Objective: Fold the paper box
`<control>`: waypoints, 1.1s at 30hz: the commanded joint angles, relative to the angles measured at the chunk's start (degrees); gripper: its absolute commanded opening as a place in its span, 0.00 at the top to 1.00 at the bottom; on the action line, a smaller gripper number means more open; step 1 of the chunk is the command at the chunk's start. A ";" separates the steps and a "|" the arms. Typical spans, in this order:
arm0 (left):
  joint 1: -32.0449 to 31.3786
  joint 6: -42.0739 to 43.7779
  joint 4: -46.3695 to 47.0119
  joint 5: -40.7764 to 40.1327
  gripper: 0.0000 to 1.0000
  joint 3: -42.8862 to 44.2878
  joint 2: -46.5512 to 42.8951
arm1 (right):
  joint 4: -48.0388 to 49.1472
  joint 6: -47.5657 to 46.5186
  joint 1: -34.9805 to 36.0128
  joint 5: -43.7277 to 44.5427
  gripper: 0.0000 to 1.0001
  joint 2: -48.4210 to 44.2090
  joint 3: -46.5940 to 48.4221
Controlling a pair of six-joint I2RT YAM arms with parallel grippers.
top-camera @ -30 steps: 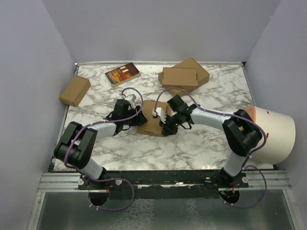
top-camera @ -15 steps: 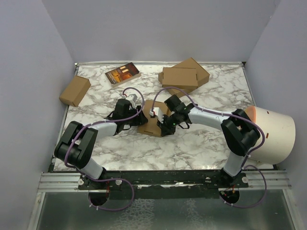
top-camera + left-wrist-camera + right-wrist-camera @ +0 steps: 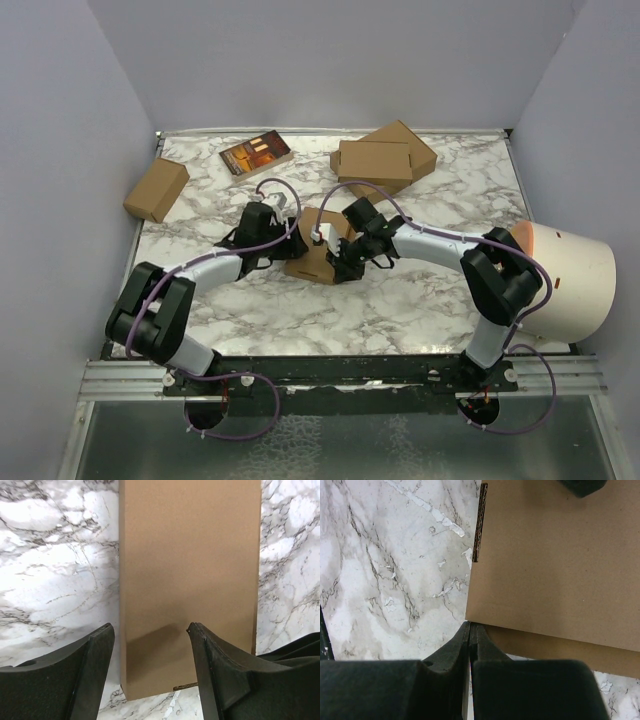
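Paper box (image 3: 312, 265), frame centre: L gripper (image 3: 150, 675) spread, empty, over panel; R gripper (image 3: 470, 642) clenched at flap corner. Nudge flap slowly, L steadying.

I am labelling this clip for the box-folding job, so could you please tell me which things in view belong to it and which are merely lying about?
Belongs to the job: paper box; left gripper; right gripper.

Just lying about: stacked pair of folded boxes; small carton; dark book-like item; white domed object.
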 commanded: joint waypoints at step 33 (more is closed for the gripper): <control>-37.00 32.80 42.11 -28.29 0.33 -36.72 -31.23 | 1.02 0.96 0.38 -1.28 0.99 2.62 2.94</control>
